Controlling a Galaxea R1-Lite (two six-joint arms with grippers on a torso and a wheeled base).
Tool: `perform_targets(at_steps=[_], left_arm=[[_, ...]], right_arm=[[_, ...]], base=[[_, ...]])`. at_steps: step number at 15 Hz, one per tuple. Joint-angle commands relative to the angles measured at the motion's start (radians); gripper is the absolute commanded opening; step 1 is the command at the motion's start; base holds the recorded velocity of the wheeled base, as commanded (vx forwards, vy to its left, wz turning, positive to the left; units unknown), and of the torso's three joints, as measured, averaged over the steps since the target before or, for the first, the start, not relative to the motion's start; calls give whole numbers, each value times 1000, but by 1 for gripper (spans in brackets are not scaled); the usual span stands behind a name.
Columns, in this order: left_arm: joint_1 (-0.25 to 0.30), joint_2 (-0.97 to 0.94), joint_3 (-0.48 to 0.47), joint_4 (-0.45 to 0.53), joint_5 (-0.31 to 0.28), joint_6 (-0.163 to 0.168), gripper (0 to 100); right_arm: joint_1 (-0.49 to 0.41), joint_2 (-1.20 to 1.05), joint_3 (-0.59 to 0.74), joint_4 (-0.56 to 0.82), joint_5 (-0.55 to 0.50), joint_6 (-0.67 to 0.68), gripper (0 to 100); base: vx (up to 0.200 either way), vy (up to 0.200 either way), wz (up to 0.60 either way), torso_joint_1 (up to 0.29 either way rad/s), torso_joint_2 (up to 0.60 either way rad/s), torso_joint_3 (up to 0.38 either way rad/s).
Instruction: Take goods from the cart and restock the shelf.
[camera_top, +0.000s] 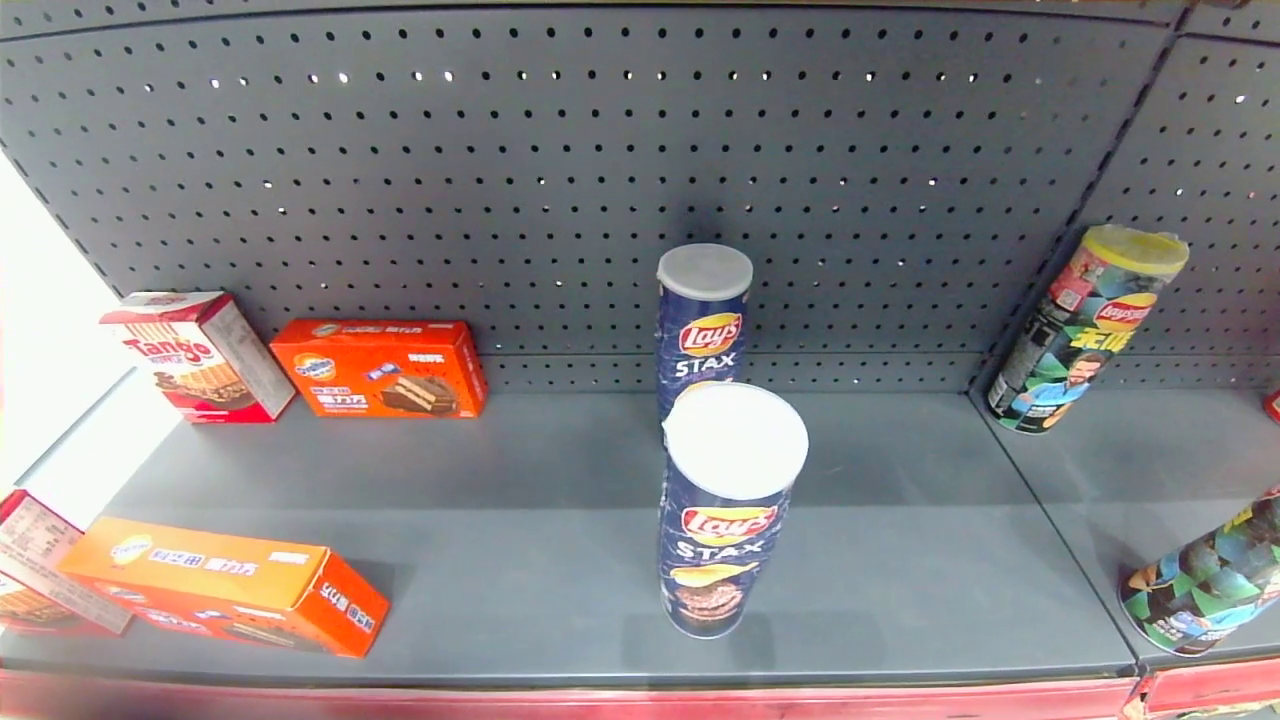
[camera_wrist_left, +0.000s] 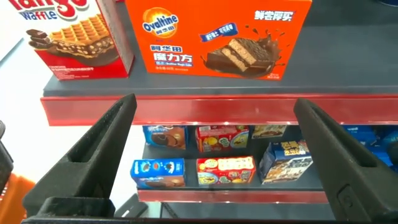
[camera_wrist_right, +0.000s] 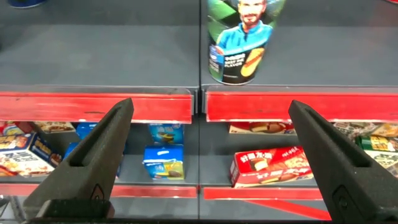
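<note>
wafer box (camera_top: 195, 355) and orange box (camera_top: 380, 367) stand at ten o'clock on the shelf (camera_top: 500, 520), two blue cans (camera_top: 730, 500) upright at centre, one behind the other, green can (camera_top: 1085, 330) at two o'clock. left gripper (camera_wrist_left: 214, 102) and right gripper (camera_wrist_right: 210, 104) face the shelf's red front edge, jaws wide, empty. likely between placements; next calls for fetching more from the cart

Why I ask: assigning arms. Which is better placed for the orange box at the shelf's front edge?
Left, probably: the open left end effector faces the orange box; the right end effector faces a can.
</note>
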Motion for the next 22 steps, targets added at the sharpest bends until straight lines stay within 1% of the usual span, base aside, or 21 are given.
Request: perform_targets(at_steps=[1,2,8,11,21,22], left_arm=[[1,1,2,0,0,0,100],[1,1,0,0,0,0,100],[1,1,0,0,-5,3,100],[1,1,0,0,-3,0,100],[1,1,0,0,-3,-2,100],[1,1,2,0,-2,9,100]], right_arm=[[1,0,0,0,0,0,100],[1,0,0,0,0,0,100],[1,0,0,0,0,0,100],[1,0,0,0,0,0,100],[1,0,0,0,0,0,100],[1,0,0,0,0,0,100]], base=[[-200,0,0,2,7,2],[-200,0,0,2,-2,-2],[0,0,0,0,0,0],[-200,0,0,9,7,-1],[0,0,0,0,0,0],[0,0,0,0,0,0]])
